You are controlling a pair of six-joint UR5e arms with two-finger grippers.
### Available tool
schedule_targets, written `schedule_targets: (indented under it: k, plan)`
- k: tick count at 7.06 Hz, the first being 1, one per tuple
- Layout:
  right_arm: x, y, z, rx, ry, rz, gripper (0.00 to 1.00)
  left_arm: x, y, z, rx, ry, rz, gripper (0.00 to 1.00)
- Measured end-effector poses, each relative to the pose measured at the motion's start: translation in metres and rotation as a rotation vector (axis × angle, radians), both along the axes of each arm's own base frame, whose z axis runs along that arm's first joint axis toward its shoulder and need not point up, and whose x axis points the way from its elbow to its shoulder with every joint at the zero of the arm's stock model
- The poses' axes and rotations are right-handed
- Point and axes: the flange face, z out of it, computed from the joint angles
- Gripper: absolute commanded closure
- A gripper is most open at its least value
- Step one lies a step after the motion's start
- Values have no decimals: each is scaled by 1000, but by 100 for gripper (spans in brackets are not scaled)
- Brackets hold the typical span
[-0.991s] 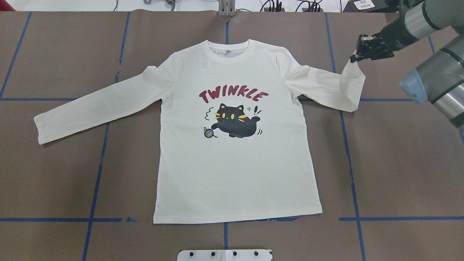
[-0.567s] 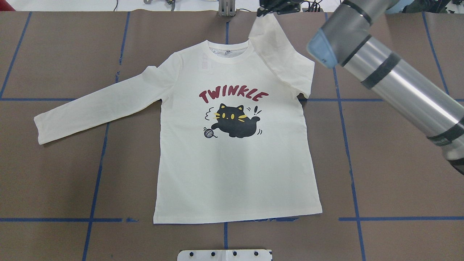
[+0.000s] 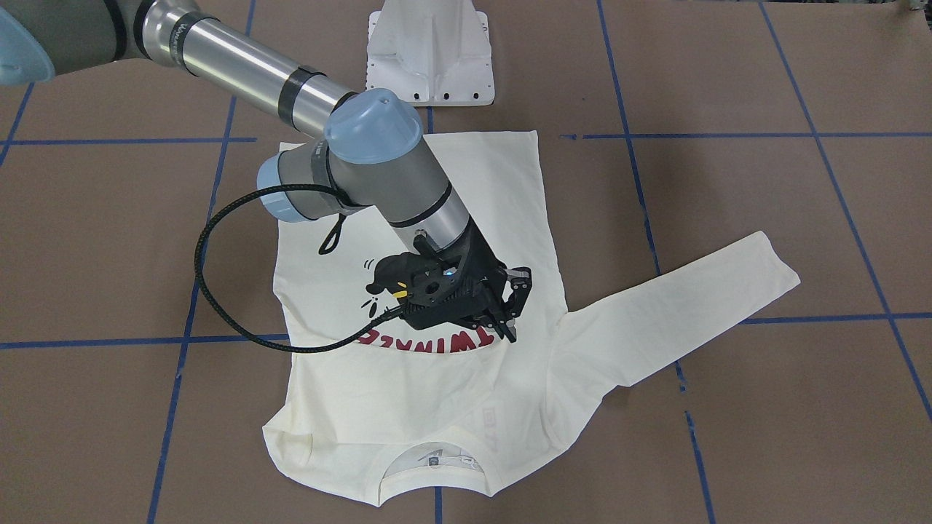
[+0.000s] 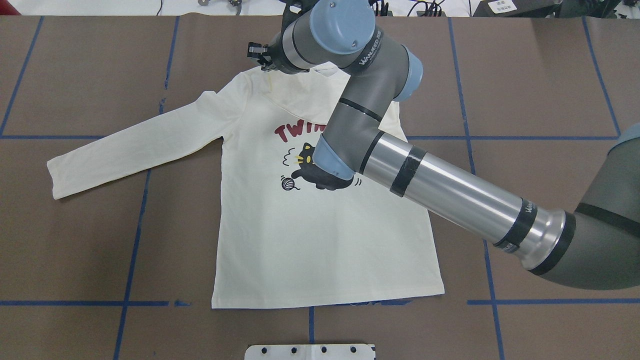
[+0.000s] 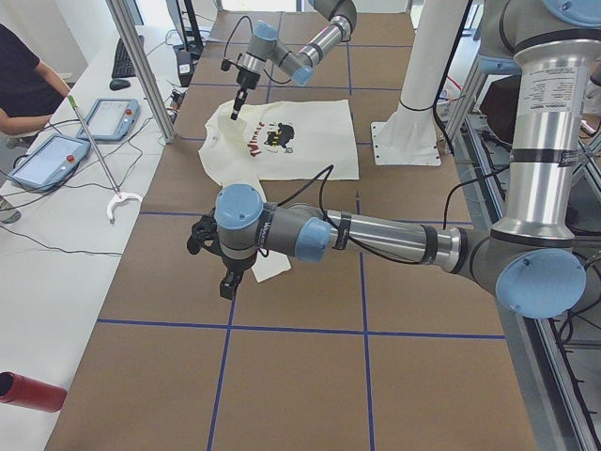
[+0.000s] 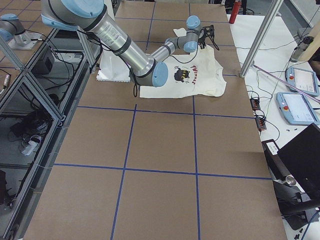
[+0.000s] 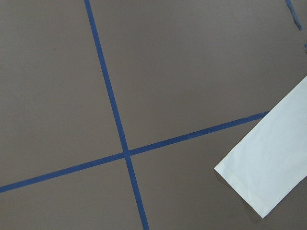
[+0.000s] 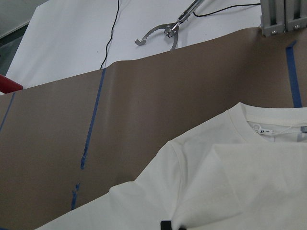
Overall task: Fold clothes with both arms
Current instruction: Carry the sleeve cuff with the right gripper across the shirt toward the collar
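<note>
The cream long-sleeved T-shirt (image 4: 320, 250) lies front up on the brown table, its cat print partly covered by my right arm. My right gripper (image 4: 259, 54) is shut on the right sleeve's cuff, near the left shoulder beside the collar. That sleeve is drawn across the chest and covers part of "TWINKLE" (image 3: 437, 340). The front view shows the same gripper (image 3: 510, 324) well above the shirt. The left sleeve (image 4: 125, 150) lies stretched out flat. My left gripper (image 5: 225, 282) hovers by that sleeve's cuff (image 7: 268, 167); I cannot tell whether it is open or shut.
The white pedestal base (image 3: 429, 51) stands at the robot's side of the table. Blue tape lines (image 4: 132, 250) cross the brown surface. Beyond the far edge, a side table holds tablets (image 5: 56, 155), a grabber tool (image 8: 163, 33) and cables. A person (image 5: 23, 85) sits there.
My right gripper has carried the right sleeve's cuff from the table's right side, past the collar, to the shirt's left shoulder. The sleeve now lies across the chest.
</note>
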Motion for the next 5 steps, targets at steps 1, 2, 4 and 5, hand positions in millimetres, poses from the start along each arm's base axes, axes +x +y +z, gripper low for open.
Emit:
schedule_targets:
  k: [1, 2, 4, 5]
  plan:
    - [-18, 8, 3, 1, 12, 6, 100, 0, 0, 0, 0, 0, 0, 0]
    - [-37, 17, -3, 5, 19, 8, 63, 0, 0, 0, 0, 0, 0, 0]
    - [-72, 34, -34, 20, 23, 11, 0, 0, 0, 0, 1, 0, 0, 0]
    - [-83, 41, -46, 27, 23, 18, 0, 0, -1, 1, 0, 0, 1, 0]
